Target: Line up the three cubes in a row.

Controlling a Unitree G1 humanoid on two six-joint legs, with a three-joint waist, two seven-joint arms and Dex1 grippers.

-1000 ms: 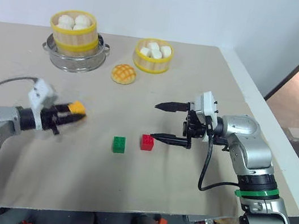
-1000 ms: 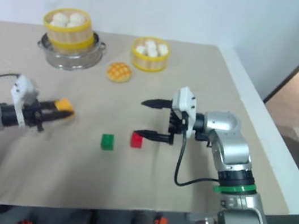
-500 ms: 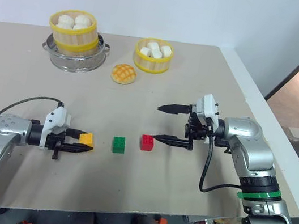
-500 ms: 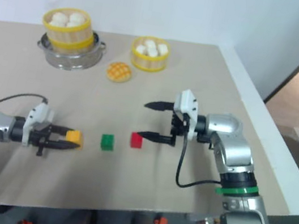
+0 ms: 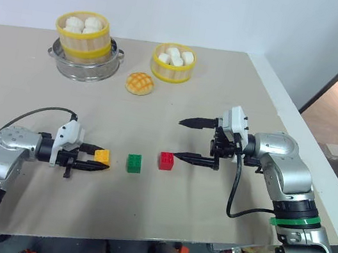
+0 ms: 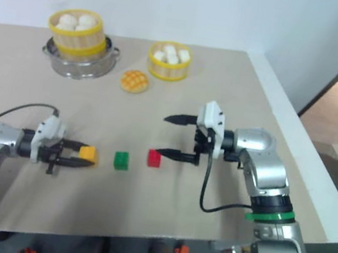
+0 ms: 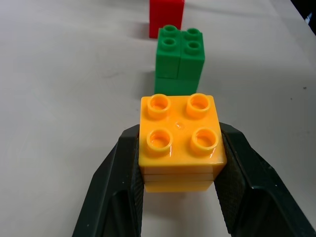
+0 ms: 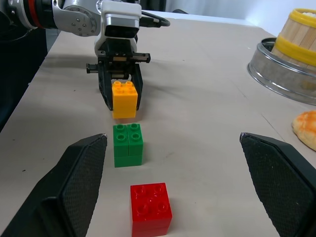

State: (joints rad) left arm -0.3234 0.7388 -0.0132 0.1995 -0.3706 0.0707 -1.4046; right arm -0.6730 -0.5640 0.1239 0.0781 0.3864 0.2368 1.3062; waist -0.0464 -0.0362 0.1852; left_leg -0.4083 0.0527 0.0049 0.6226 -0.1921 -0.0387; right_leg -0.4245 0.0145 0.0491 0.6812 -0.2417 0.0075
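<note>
While the left gripper [image 5: 100, 159] clamps the orange-yellow cube [image 5: 102, 155] beside the green cube [image 5: 134, 163], the right gripper [image 5: 184, 139] gapes wide

Orange-yellow cube [image 7: 178, 140], studs same shade. Green cube [image 7: 179, 59] bright, solid. Red cube [image 8: 150, 208] plain red. Bun [image 5: 140, 83] golden with brown criss-cross pattern (kinda pineapple-bun look). Steamers [image 5: 82, 37] pale wood with yellow bands, white buns [image 5: 176, 57] inside. Pot [image 5: 83, 67] under bigger steamer silvery. Table [image 5: 26, 89] beige, white edge strip. Gripper fingers [image 7: 114, 195] black, arms silver-grey, right one with green ring.
</note>
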